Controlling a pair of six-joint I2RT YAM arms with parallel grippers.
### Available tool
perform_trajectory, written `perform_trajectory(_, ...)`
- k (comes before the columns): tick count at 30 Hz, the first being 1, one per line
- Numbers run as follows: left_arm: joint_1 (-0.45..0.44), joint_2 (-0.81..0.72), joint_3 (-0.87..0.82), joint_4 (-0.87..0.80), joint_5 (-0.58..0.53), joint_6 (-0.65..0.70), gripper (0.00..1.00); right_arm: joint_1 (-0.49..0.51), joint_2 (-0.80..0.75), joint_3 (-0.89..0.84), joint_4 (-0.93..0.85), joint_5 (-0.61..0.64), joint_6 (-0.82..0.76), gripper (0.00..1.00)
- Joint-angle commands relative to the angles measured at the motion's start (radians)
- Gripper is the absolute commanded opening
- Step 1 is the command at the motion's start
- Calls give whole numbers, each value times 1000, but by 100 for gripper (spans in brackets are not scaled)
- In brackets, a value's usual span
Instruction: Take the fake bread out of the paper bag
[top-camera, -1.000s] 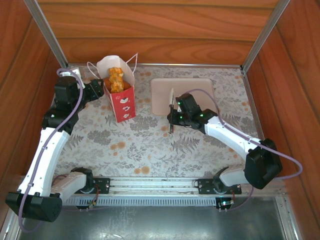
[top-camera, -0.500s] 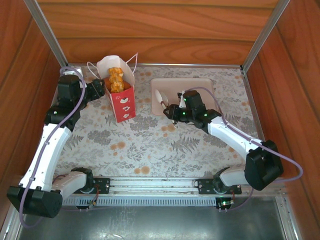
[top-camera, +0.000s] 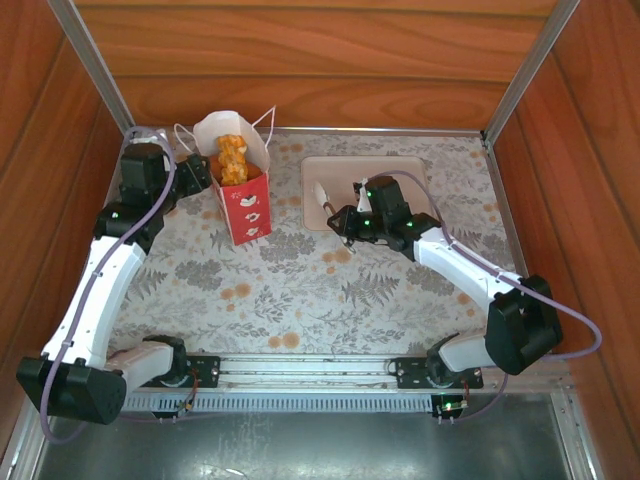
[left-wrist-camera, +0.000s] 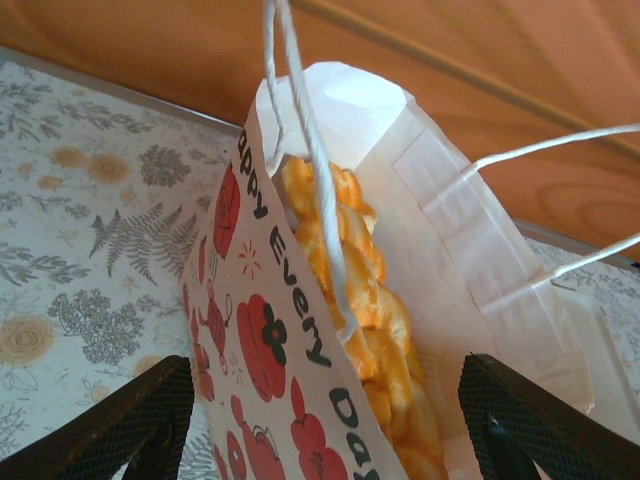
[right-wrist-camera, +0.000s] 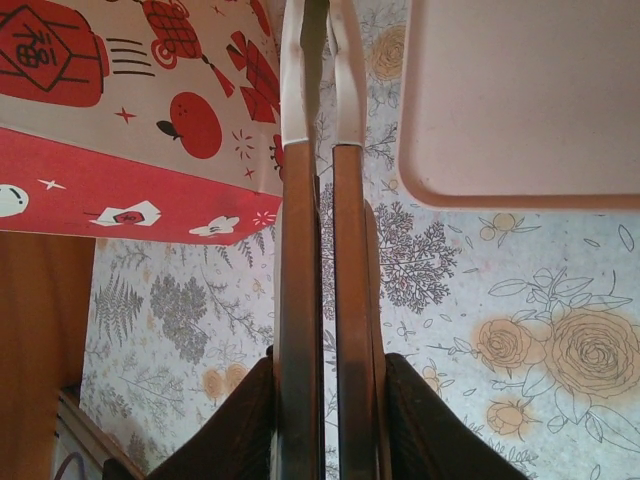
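Change: right gripper (top-camera: 347, 219) has turned its tongs (top-camera: 322, 194) a little to the left, with the tips over the pink tray (top-camera: 400, 178).
Right gripper: clamped on the tongs, arms pressed nearly together.
Left gripper (top-camera: 199, 172): jaws spread wide, with the paper bag (top-camera: 246, 208) ahead of them.
Fake bread (top-camera: 232, 158): inside the upright bag, piled to its mouth.

The paper bag (left-wrist-camera: 270, 350) stands just beyond the spread jaws of your left gripper (left-wrist-camera: 320, 430). Bread (left-wrist-camera: 350, 270) packs the bag's mouth ahead, and cord handles (left-wrist-camera: 300, 130) cross above it. Ahead of your right gripper (right-wrist-camera: 330, 420), the clamped tongs (right-wrist-camera: 318, 250) lie over a bare tabletop (right-wrist-camera: 450, 280) lane, with the bag to their left and the tray (right-wrist-camera: 520, 100) to their right.
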Motion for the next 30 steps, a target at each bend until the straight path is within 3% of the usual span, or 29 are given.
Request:
perform_trajectory(1,-5,37,70,-25,7,15,74,-9,-35,34,-12,-15,-8,29)
perform_trajectory(18,-3,256,204,-112,7,-19,74,-17,-65,34,-36,-18,5,31)
perform_trajectory(30,-3,368,306,-241,-48,-28,55,-19,-66,35,-45,-3,3,32)
